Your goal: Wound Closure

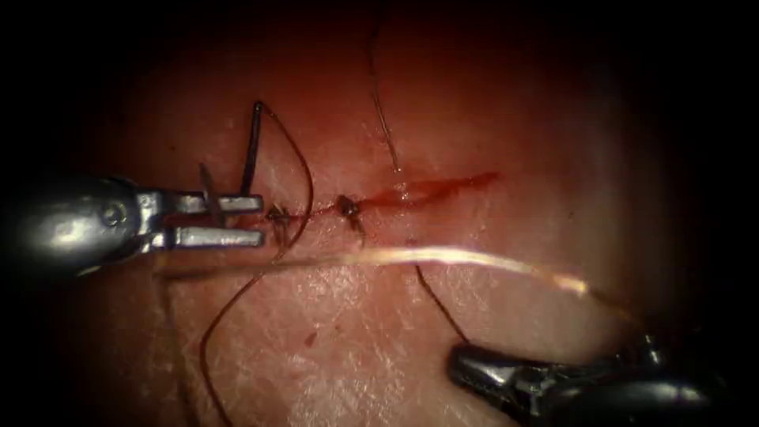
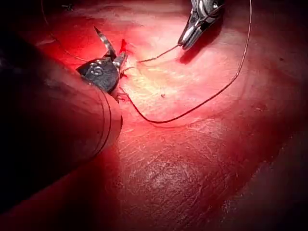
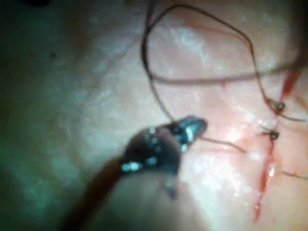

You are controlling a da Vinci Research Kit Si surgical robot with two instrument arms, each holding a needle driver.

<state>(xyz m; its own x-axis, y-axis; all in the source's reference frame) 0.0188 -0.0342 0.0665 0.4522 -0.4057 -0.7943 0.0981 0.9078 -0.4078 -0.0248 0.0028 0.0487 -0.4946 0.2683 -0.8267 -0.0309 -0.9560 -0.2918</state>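
The left claw (image 1: 251,221) is seen at the left end of the cut (image 1: 411,192), its two jaws parted and lying nearly level, one above the other. Nothing is gripped between them that can be made out; a dark strand of thread (image 1: 304,170) crosses just in front of the upper jaw. In the left wrist view the same claw (image 2: 111,49) is shown with its jaws spread, the tips beside the cut. The right claw (image 1: 466,365) is found below the cut, on the pale tissue (image 1: 332,348), with its jaws closed on a strand of thread that runs up from the tip toward the cut. In the right wrist view the claw (image 3: 195,127) is seen closed, with thread (image 3: 221,143) leaving its tip toward the stitches. Two dark knots (image 1: 348,207) are seen on the cut line, one just beside the left claw's tips and one a little to the right. A short dark straight piece (image 1: 251,150) stands up from the tissue above the left claw; whether it is the needle cannot be told. A long loop of thread rises from it, curves right, and falls past the cut toward the lower left. Red fluid (image 1: 443,187) lies along the right half of the cut. A pale glossy streak (image 1: 443,256) crosses the tissue below the cut.
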